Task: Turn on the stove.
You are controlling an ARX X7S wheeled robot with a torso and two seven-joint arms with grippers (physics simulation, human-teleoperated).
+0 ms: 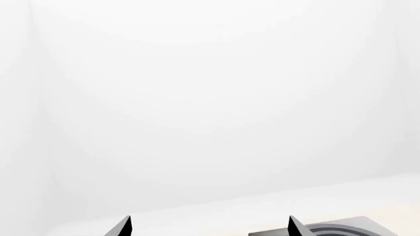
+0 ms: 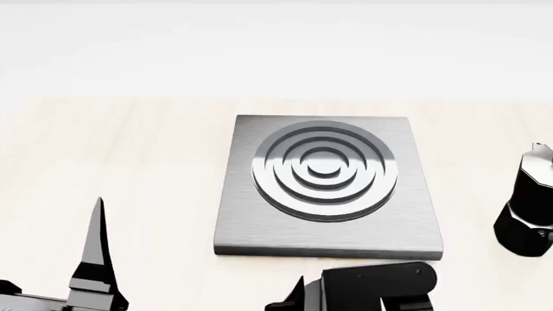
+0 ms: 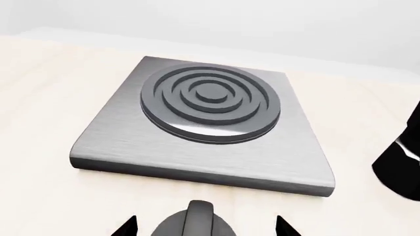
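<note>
**Right gripper lined up on the stove knob**

The stove [image 2: 328,188] lies flat at the head view's centre, its knob [image 3: 198,219] at the bottom centre of the right wrist view, before the plate's near edge. The right gripper [image 3: 200,227] brackets it, fingers spread and apart from it. The step looks like the approach; next comes closing and twisting. The left gripper [image 1: 208,227] hangs released. A moka pot [image 2: 527,204] stands at right.

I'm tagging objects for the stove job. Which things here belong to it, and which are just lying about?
Belongs to the job:
- stove
- knob, seen between the right hand fingertips

Lying about:
- moka pot
</note>
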